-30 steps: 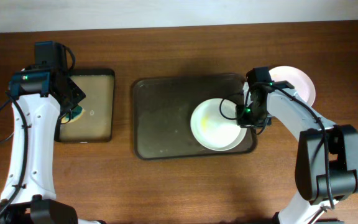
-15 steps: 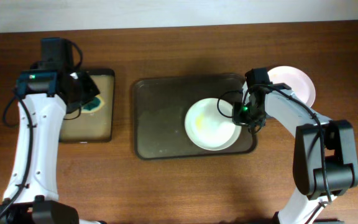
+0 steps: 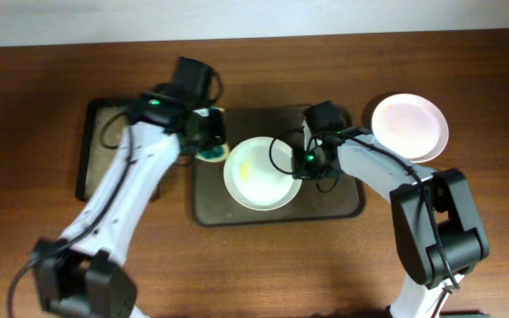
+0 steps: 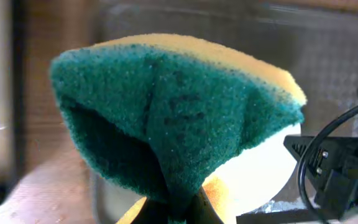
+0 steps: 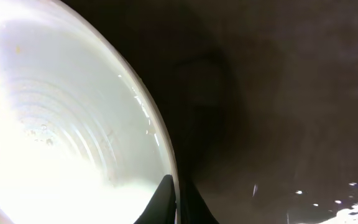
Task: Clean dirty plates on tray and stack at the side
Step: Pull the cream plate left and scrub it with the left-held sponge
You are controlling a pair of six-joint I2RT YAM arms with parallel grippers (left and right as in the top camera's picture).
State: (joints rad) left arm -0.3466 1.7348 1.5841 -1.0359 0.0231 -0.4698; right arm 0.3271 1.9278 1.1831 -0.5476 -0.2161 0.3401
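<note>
Left gripper [image 3: 204, 134], clamped on the sponge [image 4: 166, 118], hung just beside the plate [image 3: 254, 177]; right gripper [image 3: 306, 162] pinched its opposite rim

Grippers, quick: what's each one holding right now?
Left gripper: closed on the sponge.
Right gripper: closed on the plate, at its rim.

Left hand [image 3: 207, 137] and right hand [image 3: 301, 164] both clamped, arms converging.
</note>
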